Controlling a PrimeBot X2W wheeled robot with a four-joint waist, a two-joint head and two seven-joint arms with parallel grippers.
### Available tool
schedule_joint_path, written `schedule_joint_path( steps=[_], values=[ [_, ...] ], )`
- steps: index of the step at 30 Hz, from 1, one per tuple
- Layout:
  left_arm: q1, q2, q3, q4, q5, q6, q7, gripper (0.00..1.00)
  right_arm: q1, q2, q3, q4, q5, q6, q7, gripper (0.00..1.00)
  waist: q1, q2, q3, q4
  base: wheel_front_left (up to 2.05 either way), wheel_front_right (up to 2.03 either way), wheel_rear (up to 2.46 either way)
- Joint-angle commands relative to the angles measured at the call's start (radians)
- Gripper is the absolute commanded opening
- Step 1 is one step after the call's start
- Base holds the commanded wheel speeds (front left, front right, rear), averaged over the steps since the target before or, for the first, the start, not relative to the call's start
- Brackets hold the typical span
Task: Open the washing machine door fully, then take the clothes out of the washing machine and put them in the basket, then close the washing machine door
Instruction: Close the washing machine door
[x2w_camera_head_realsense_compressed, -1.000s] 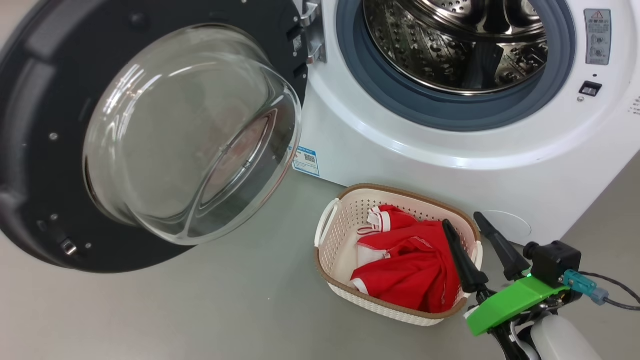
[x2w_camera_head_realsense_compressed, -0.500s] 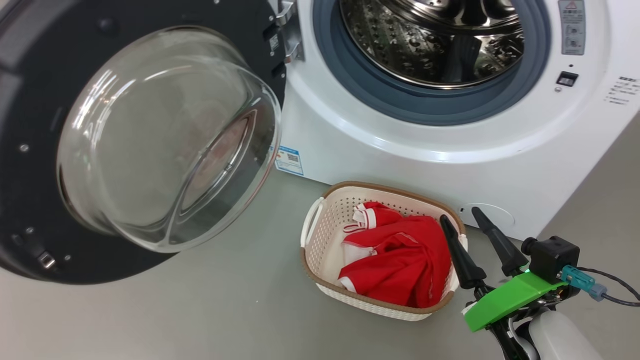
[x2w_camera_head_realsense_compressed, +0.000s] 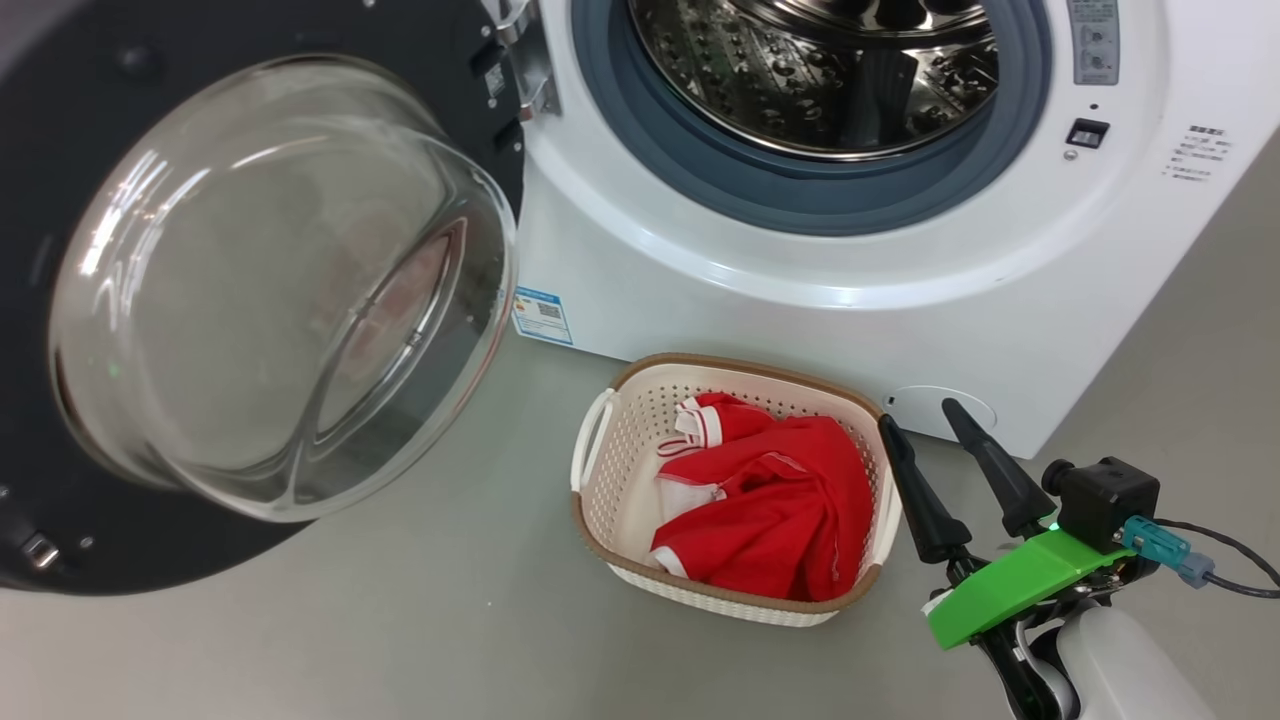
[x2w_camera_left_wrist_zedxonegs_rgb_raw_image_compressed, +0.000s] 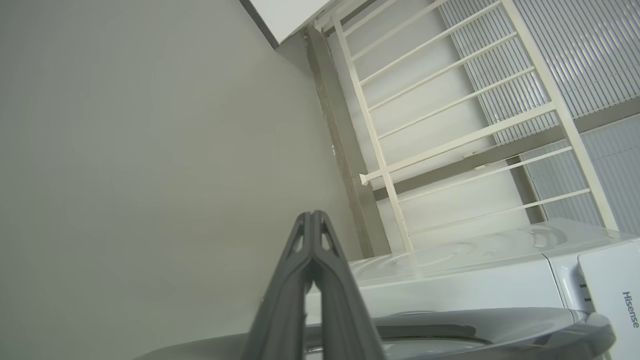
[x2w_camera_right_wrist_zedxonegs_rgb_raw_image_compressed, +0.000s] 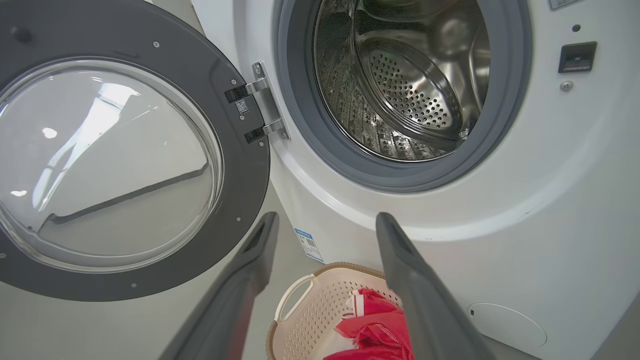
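Observation:
The washing machine door (x2w_camera_head_realsense_compressed: 280, 290) hangs wide open at the left, its glass bowl bulging toward me. The white washing machine (x2w_camera_head_realsense_compressed: 800, 330) shows an empty steel drum (x2w_camera_head_realsense_compressed: 820, 70). On the floor in front stands the cream basket (x2w_camera_head_realsense_compressed: 740, 368) with the red clothes (x2w_camera_head_realsense_compressed: 770, 510) inside. My right gripper (x2w_camera_head_realsense_compressed: 917, 413) is open and holds nothing, just right of the basket's rim. The right wrist view has its fingers (x2w_camera_right_wrist_zedxonegs_rgb_raw_image_compressed: 327, 215) spread, with the door (x2w_camera_right_wrist_zedxonegs_rgb_raw_image_compressed: 110, 165), the drum (x2w_camera_right_wrist_zedxonegs_rgb_raw_image_compressed: 410, 90), the basket (x2w_camera_right_wrist_zedxonegs_rgb_raw_image_compressed: 300, 320) and the clothes (x2w_camera_right_wrist_zedxonegs_rgb_raw_image_compressed: 375, 325) beyond. My left gripper (x2w_camera_left_wrist_zedxonegs_rgb_raw_image_compressed: 312, 215) is shut on nothing, high beside the machine's top (x2w_camera_left_wrist_zedxonegs_rgb_raw_image_compressed: 475, 280).
Grey floor (x2w_camera_head_realsense_compressed: 450, 620) surrounds the basket and runs under the open door. A blue label (x2w_camera_head_realsense_compressed: 540, 315) marks the machine's lower corner. A cable (x2w_camera_head_realsense_compressed: 1230, 570) trails from my right wrist. The left wrist view shows a plain wall (x2w_camera_left_wrist_zedxonegs_rgb_raw_image_compressed: 150, 150) and a white railing (x2w_camera_left_wrist_zedxonegs_rgb_raw_image_compressed: 450, 125).
The head camera has turned, so machine, door and basket sit further left in the picture. My open right gripper now stands right of the basket instead of over its right edge.

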Motion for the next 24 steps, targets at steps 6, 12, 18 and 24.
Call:
schedule_joint_path(
  steps=[6,12,18,24],
  values=[
    [-0.044,0.054,0.053,0.04,-0.057,-0.013,0.052,0.0,-0.021,-0.001,0.025,-0.023,0.007,0.003,-0.005,1.0,0.0,-0.0001,0.009,-0.021,0.0,0.0,0.0],
    [-0.027,0.047,0.024,0.048,-0.067,-0.048,0.128,0.0,-0.022,-0.004,0.026,-0.022,0.007,0.003,-0.005,1.0,0.0,-0.0001,0.009,-0.028,0.0,0.0,0.0],
    [-0.006,0.047,-0.015,0.023,-0.064,-0.064,0.209,0.0,-0.022,0.0,0.022,-0.021,0.004,0.003,-0.005,1.0,0.0,-0.0001,0.003,-0.028,0.0,0.0,0.0],
    [0.033,0.048,-0.045,-0.031,-0.067,-0.057,0.289,0.0,-0.019,0.008,0.016,-0.019,0.003,0.003,-0.005,1.0,0.0,-0.0001,-0.004,-0.028,0.0,0.0,0.0]
  ],
)
